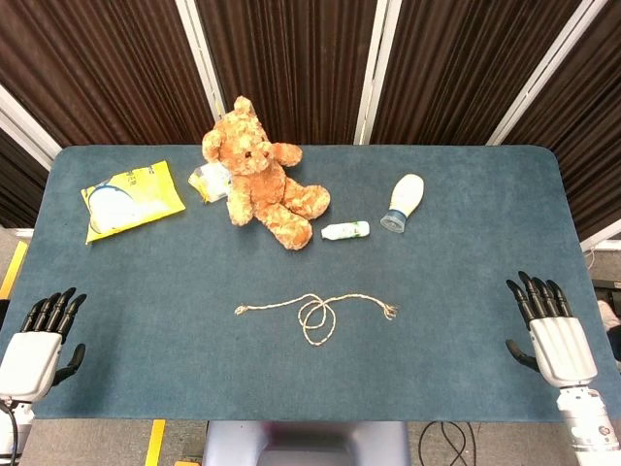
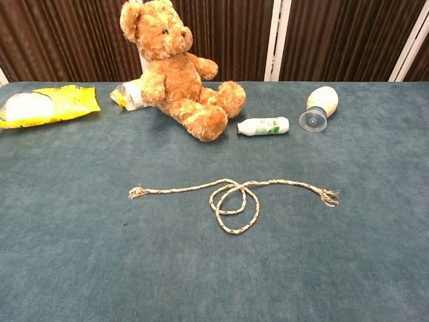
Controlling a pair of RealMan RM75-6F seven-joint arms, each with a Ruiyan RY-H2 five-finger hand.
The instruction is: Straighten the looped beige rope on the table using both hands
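While both hands, left (image 1: 39, 348) and right (image 1: 555, 335), are open above the table at the head view's near corners, the rope (image 1: 315, 313) is lying crosswise midway between their fingers, and the chest view is showing its loop centered, hands absent.

Teddy bear (image 1: 263, 177) seated at table's (image 1: 466, 291) far side; yellow packet (image 1: 131, 199) left; small bottle (image 1: 346, 230) and cream bottle (image 1: 404, 202) right.

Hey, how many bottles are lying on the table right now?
2. A small white bottle with a green label lies on its side just right of the teddy bear. A larger cream bottle lies further right, toward the back. None seems hidden.
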